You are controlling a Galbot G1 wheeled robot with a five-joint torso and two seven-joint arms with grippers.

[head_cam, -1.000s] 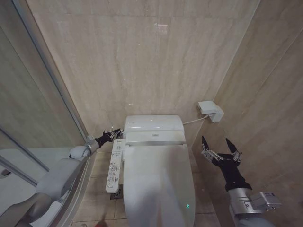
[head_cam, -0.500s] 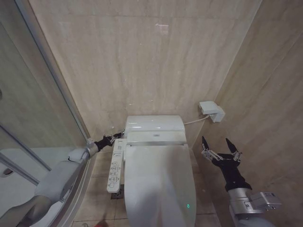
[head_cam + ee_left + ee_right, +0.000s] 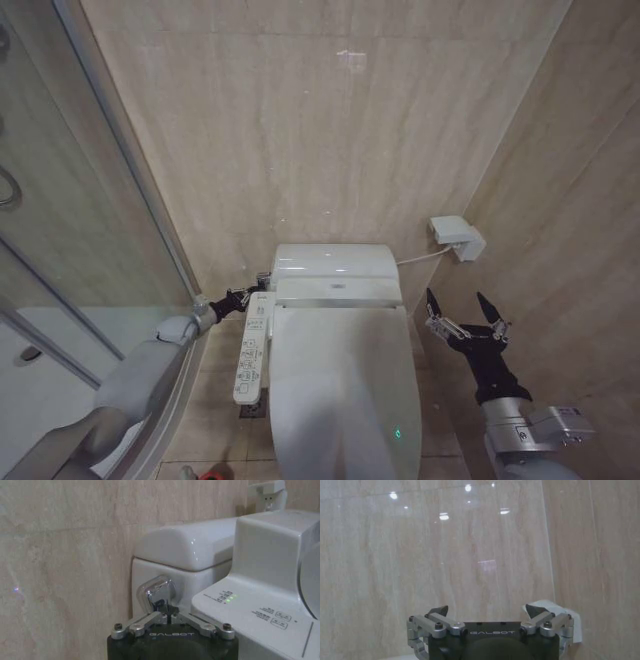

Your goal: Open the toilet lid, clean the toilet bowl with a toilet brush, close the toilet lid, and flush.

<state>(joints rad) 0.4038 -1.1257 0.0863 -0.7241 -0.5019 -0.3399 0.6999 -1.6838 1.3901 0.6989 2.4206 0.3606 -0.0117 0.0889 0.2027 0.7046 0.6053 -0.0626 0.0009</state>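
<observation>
Since the earlier frames the camera had tilted, sliding the whole scene rightward. Below it, the large glossy white oval toilet lid [image 3: 340, 385] lay closed over the bowl. Reaching past the white side control panel [image 3: 253, 347], the left gripper [image 3: 169, 615] had its fingers pinched together against the chrome flush lever [image 3: 156, 592] on the tank's side. Raised near the right wall, the right gripper [image 3: 466, 310] pointed upward, fingers spread apart, holding nothing.
</observation>
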